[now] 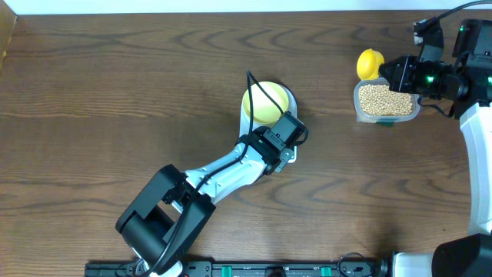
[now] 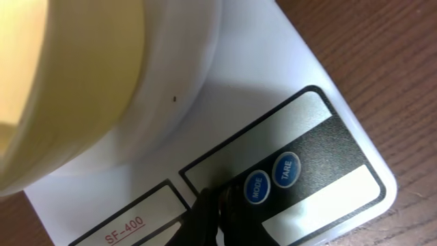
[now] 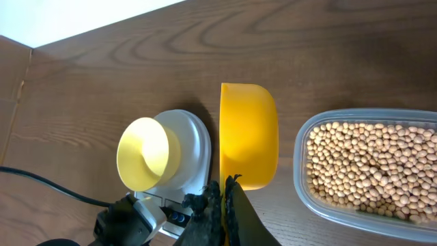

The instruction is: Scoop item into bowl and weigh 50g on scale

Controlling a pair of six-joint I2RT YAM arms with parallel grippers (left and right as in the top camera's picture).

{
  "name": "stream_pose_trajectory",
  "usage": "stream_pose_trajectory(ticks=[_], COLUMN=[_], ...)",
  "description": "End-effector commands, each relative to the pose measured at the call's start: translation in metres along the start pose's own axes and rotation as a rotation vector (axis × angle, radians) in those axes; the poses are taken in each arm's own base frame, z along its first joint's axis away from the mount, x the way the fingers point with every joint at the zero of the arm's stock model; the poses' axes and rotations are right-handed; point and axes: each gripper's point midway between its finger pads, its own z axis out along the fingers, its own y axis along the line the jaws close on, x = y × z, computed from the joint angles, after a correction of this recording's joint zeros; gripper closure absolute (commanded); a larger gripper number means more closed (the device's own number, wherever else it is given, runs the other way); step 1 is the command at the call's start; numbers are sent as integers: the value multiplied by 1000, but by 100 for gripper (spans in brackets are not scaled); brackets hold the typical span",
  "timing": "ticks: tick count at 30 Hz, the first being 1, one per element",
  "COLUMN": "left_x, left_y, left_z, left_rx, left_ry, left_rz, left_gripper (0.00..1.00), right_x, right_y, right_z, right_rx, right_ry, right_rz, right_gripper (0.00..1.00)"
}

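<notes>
The pale yellow-green bowl stands on the white scale at mid table and looks empty. My left gripper is shut, its tips down on the scale's front panel beside the blue MODE button; the bowl fills the upper left of that view. My right gripper is shut on the handle of a yellow scoop, held above the table near the clear container of tan beans. In the right wrist view the scoop shows no beans, with the beans to its right.
The scale and bowl show in the right wrist view with the left gripper's body in front. The left arm reaches in from the front edge. A black cable runs by the bowl.
</notes>
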Motion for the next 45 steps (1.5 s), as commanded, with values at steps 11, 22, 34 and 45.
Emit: stream_pose_trajectory(ticks=[11,22,34,45], left_x=[22,21,20,22], left_y=[-2,-14,-16,-16], left_z=[13,14,19,19], left_rx=[-13,-1,0,0], left_ry=[77,67,62,70], left_rz=[29,89,95,95], left_gripper=[92,92,92,92], right_x=[-4,-2,-2,-2], right_y=[-1,-1,-1,-1], right_z=[-2,-2,-2,-2], right_rx=[13,13,13,13], right_ry=[-7,-1,-1,2], right_rz=[-19,-19,-18,-17], right_gripper=[99,99,99,99])
